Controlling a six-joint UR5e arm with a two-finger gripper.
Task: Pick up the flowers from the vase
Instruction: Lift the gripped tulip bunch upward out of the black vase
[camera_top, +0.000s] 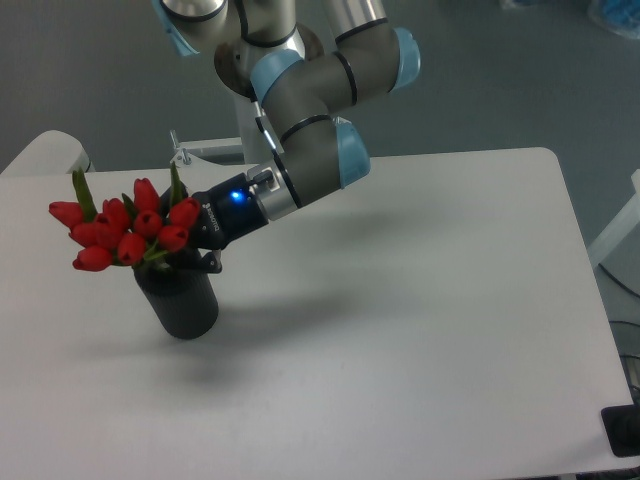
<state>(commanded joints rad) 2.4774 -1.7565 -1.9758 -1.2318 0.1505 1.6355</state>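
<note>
Leftmost, just left of the vase (185, 300) and further back, a rounded white object (45, 152) is seen at the table's (420, 300) far left corner. The vase, a short dark grey cylinder, stands upright on the white table near its left side. Directly above the vase mouth, the flowers (125, 228) are seen as a bunch of red tulip buds with green leaves, leaning out to the left of the vase. Their stems run down toward the vase mouth; whether the ends are inside it cannot be told, as that part is hidden.

Immediately right of the flowers and above the vase's right rim, the gripper (185, 250) is reaching in from the right. Its dark fingers are closed around the stems just below the buds, pinching the bunch. A blue light is lit on the gripper body. A small pale marking is seen beside the light, but it is too small to be read.

Right of the vase and higher up, the grey arm (310, 150) with light blue joint caps is seen. No other writing can be read.
</note>
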